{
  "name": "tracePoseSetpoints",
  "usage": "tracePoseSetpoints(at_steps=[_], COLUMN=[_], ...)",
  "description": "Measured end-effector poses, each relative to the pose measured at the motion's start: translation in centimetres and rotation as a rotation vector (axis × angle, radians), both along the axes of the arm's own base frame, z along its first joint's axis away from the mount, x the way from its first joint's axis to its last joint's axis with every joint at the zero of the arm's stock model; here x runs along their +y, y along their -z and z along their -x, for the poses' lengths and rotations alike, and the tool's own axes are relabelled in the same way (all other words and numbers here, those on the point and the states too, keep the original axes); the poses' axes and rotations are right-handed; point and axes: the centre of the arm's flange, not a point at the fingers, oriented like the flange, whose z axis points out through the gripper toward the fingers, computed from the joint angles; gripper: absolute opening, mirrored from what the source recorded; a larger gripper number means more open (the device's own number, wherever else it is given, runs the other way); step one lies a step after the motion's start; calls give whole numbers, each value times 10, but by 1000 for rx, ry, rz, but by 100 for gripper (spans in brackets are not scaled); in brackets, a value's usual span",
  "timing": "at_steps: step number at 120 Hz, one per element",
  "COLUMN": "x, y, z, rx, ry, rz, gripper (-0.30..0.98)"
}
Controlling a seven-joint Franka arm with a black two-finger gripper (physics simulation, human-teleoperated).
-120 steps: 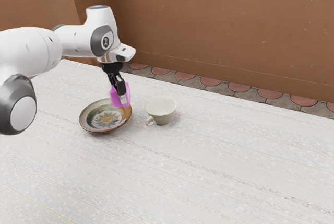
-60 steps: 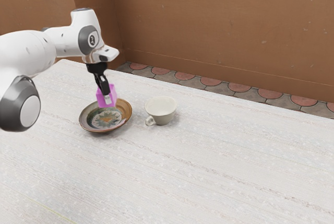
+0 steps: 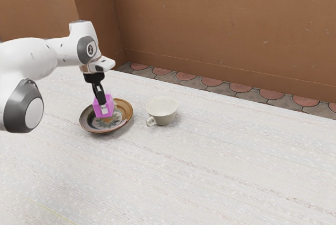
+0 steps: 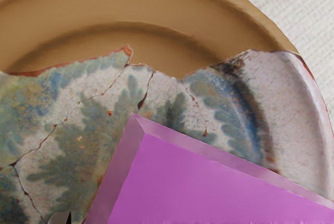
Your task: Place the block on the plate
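In the exterior view my gripper (image 3: 103, 107) points down over the plate, shut on the magenta block (image 3: 109, 103). The block is above the inside of the round brown plate (image 3: 125, 106) with its leaf-patterned centre; whether its underside touches the plate, I cannot tell. In the wrist view the block (image 4: 219, 182) looms large and covers part of the patterned centre, while the plain tan side of the plate (image 4: 156, 4) curves around beyond it.
A pale cup (image 3: 164, 112) with a handle stands beside the plate, toward the exterior view's right. Both are on a whitish table (image 3: 210, 167), with a brown wall (image 3: 220, 31) behind it.
My hand has carried the block toward the exterior view's left, from the plate's far edge to over its inside, and has come lower. Plate and cup have stayed where they were.
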Motion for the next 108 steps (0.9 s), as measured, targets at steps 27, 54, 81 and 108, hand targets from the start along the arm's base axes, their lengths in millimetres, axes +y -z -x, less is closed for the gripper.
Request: tracePoseSetpoints(at_steps=[27, 54, 81, 108], x=[3, 7, 12, 2], y=[18, 27, 13, -65], z=[0, 1, 3, 4], rx=[14, 12, -9, -109], ry=[15, 25, 36, 71], rz=[12, 39, 51, 54], gripper=[31, 49, 62, 66])
